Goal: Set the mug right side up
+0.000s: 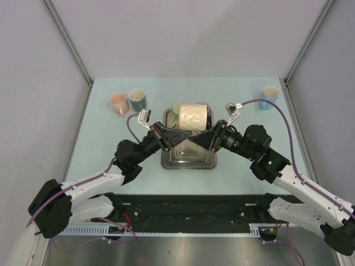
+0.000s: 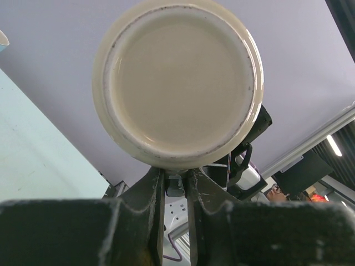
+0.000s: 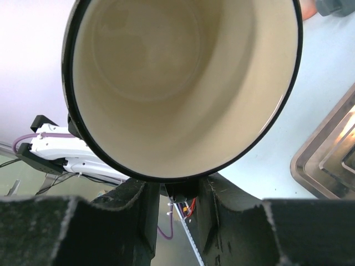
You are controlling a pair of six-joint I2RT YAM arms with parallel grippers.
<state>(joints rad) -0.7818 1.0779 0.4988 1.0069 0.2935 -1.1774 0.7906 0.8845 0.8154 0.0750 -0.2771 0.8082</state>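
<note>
Two arms meet at one cream mug, which lies on its side in the air above the tray at the centre of the surface. The left fingers pinch its base from 8 o'clock. The right fingers stand narrow at its rim from 4 o'clock; I cannot tell if they grip.

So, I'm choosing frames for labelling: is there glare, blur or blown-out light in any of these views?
Top external: sharp, with a glare patch on the cream mug. Left wrist: the mug's base is in focus, the dark foreground soft. Right wrist: a bright reflection on the steel tray, background washed out upper left.
</note>
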